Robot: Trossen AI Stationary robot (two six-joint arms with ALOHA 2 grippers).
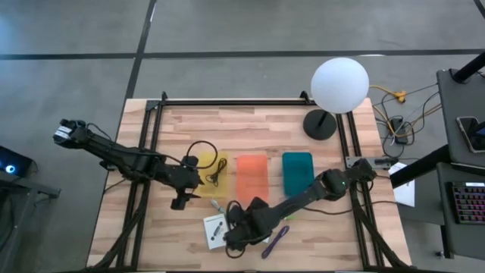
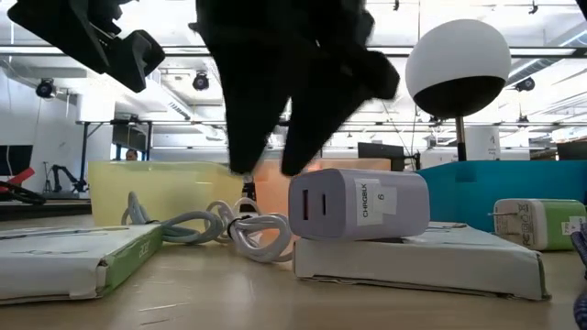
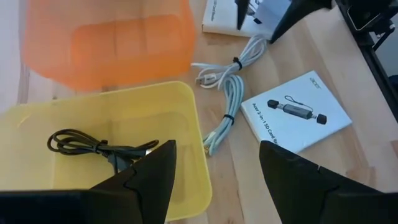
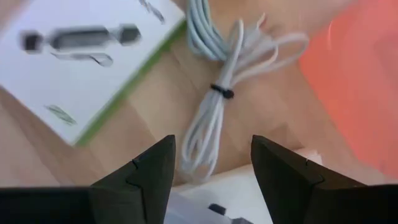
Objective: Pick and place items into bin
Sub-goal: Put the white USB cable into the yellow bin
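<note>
The right gripper [image 1: 236, 231] hangs low over the near edge of the table [image 1: 303, 250], its fingers apart and holding nothing. Right below it a white charger [image 2: 358, 203] sits on a flat white box [image 2: 422, 259]; I judge the pale cable, not this, the item it is lined up to take. Just ahead of the gripper lies a bundled pale cable [image 4: 214, 118], tied in the middle, and beside that a white card [image 3: 295, 112] printed with an adapter. The cable lies close enough that the fingers could soon close on it. A purple strap [image 1: 276, 239] lies on the gripper's far side from the card.

Beyond, the left gripper [image 1: 182, 199] hovers at the yellow bin [image 3: 186, 130], fingers spread and empty, a black cable [image 3: 99, 148] lying coiled inside, apparently already delivered. Next along stand an orange bin [image 1: 252, 177] and a teal bin [image 1: 298, 173], with a globe lamp [image 1: 339, 85] farthest back.
</note>
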